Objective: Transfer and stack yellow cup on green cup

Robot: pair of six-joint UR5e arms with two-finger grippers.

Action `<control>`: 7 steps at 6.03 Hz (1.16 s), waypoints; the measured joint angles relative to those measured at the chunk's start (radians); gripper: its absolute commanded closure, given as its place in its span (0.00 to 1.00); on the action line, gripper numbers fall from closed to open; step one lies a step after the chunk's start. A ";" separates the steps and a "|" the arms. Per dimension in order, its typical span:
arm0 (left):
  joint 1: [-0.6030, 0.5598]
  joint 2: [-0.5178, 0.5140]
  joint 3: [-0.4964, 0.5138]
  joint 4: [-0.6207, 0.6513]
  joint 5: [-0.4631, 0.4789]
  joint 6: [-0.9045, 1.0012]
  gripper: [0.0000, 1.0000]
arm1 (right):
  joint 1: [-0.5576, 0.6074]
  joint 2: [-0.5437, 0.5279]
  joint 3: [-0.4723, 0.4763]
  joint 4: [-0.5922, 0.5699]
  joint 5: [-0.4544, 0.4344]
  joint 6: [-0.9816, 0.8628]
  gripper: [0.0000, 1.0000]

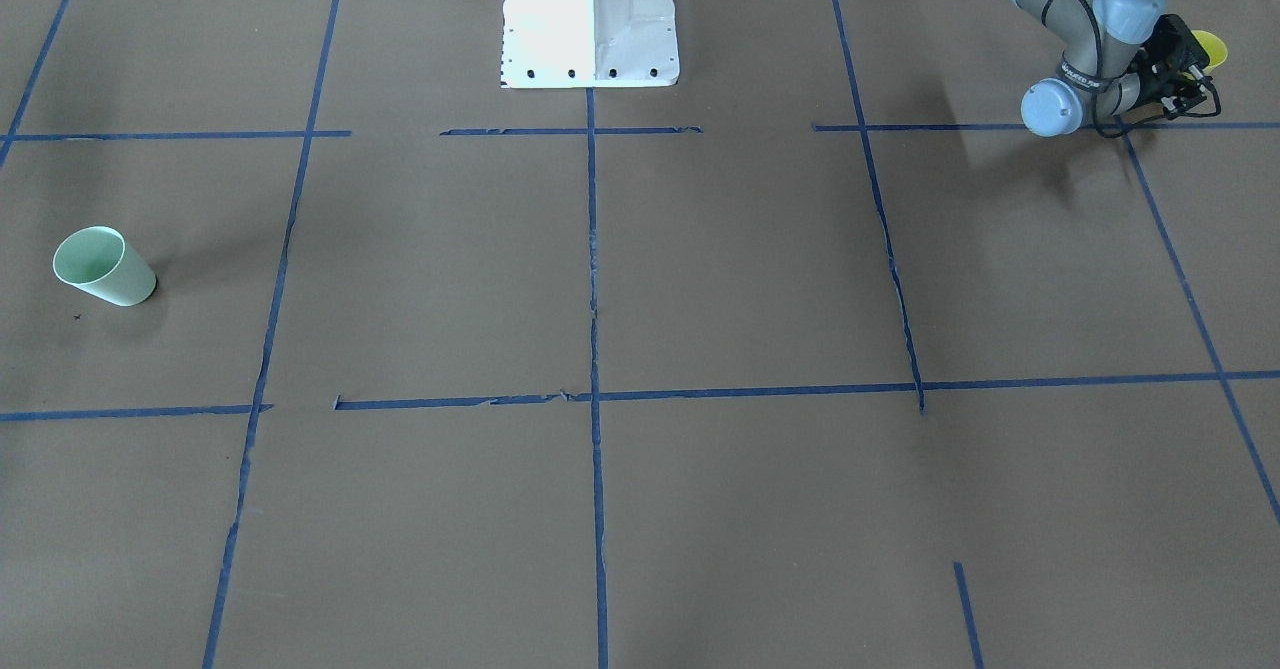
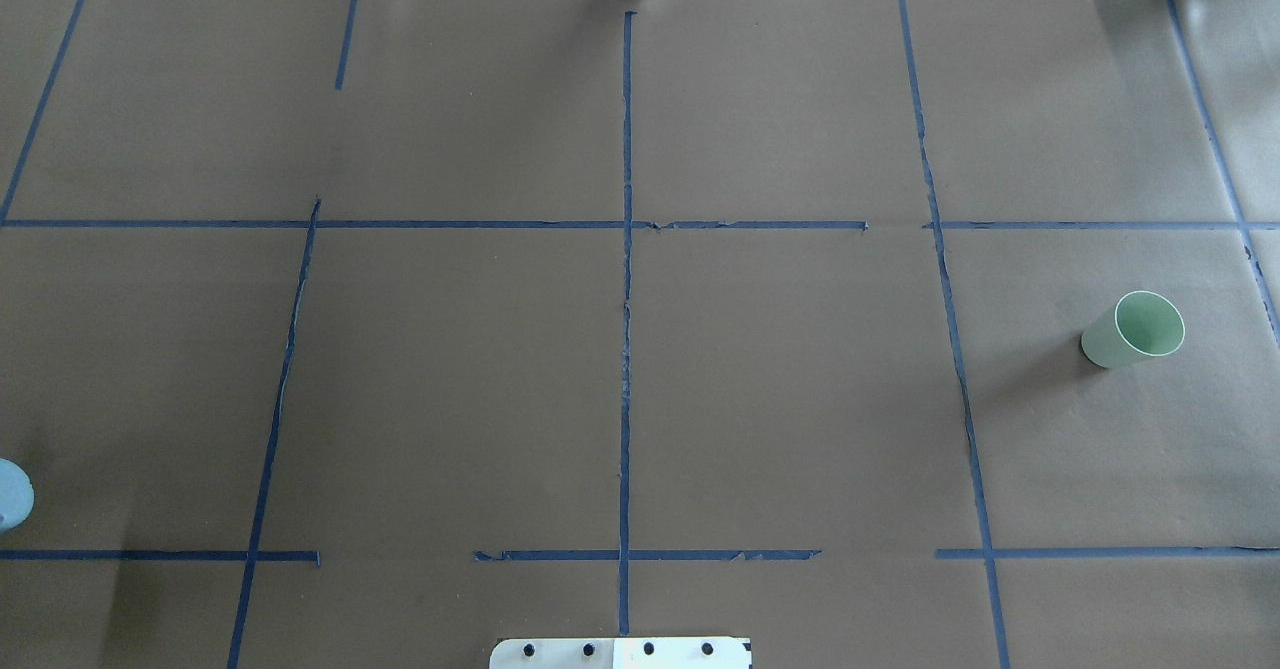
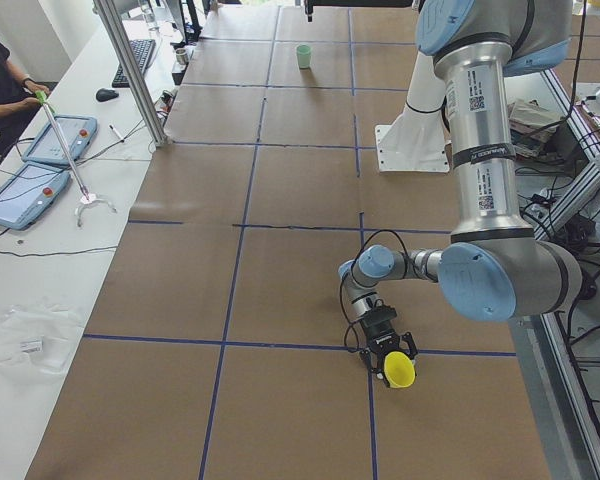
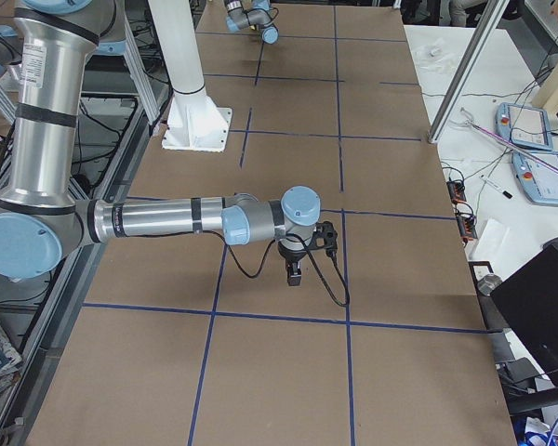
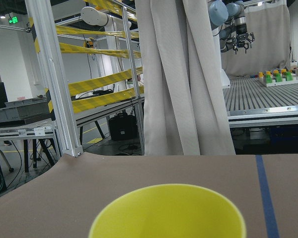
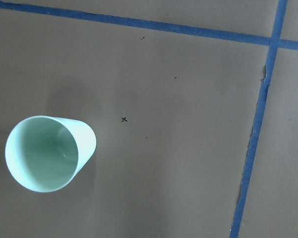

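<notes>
The yellow cup [image 3: 399, 372] stands on the brown table near the robot's side at its left end. My left gripper [image 3: 388, 352] lies low and level, with its fingers on either side of the cup. I cannot tell whether they press on it. The cup also shows behind the left wrist in the front-facing view [image 1: 1212, 49], and its rim fills the bottom of the left wrist view [image 5: 169, 213]. The green cup [image 2: 1135, 329] stands upright and alone at the right end, and it also shows in the right wrist view [image 6: 49, 152]. My right gripper [image 4: 295, 271] hangs high and points down; I cannot tell whether it is open or closed.
Blue tape lines [image 2: 626, 299] divide the brown table cover into squares. The white robot base [image 1: 590, 19] stands at the middle of the robot's edge. Tablets and cables [image 3: 40, 160] lie on the operators' bench beyond the far edge.
</notes>
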 measured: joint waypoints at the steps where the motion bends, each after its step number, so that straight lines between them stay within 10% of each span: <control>1: -0.001 -0.001 -0.017 0.041 0.044 0.000 0.90 | 0.000 0.000 0.000 0.000 0.001 0.000 0.00; 7: -0.113 -0.109 -0.083 0.069 0.690 0.202 0.93 | -0.002 0.001 -0.014 0.063 0.046 -0.001 0.00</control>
